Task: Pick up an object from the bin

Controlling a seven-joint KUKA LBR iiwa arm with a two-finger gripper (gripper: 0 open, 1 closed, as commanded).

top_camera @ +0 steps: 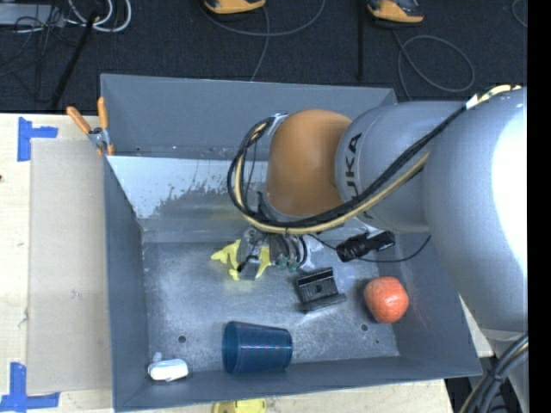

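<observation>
Grasp step being judged in hand: gripper (252,263) being poised at crumpled yellow obj (225,255), ctr of bin (176,304). Grip state can't be told. Next probably being called for: firm closure, vertical lift.

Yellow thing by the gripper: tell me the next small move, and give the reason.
Probably shift the gripper slightly toward the view's left to centre it on the yellow crumpled thing. It overlaps only that thing's right part; most of the yellow shows beside it. The black block and blue cup lie apart, so nothing crowds the shift.
</observation>
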